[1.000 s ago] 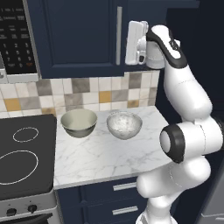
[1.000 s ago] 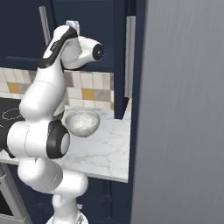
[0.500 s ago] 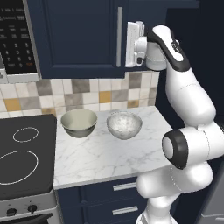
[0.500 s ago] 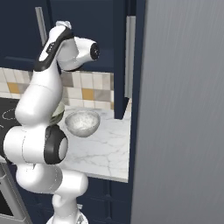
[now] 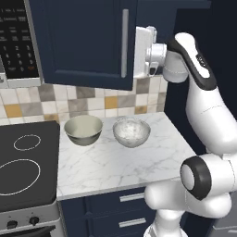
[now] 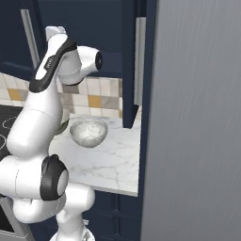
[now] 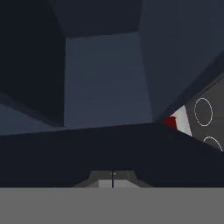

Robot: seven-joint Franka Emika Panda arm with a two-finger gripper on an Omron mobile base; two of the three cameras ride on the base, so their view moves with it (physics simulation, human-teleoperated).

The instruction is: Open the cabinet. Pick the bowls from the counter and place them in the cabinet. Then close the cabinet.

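The navy cabinet (image 5: 83, 41) hangs above the counter (image 5: 115, 169). Its left door, with a silver bar handle (image 5: 124, 42), faces me. Its right door (image 6: 129, 61) stands swung out and is edge-on in the right base view. My gripper (image 5: 139, 51) is shut on nothing, up at the cabinet's opening beside the left door's inner edge. In the hand view the shut fingertips (image 7: 112, 179) point into the dark cabinet interior (image 7: 105, 78). On the counter sit the beige-grey bowl (image 5: 83, 130) and, to its right, the marbled bowl (image 5: 131, 132), which also shows in the right base view (image 6: 88, 132).
A black stovetop (image 5: 23, 171) borders the counter on the left, with the microwave (image 5: 16, 41) above it. Navy drawers (image 5: 129, 199) run under the counter. A tall grey panel (image 6: 197, 117) walls off the right side. A tiled backsplash (image 5: 92, 99) backs the counter.
The arm's elbow has sunk a little and the hand has edged slightly away from the cabinet. The left door has swung out a little; the bowls have not moved.
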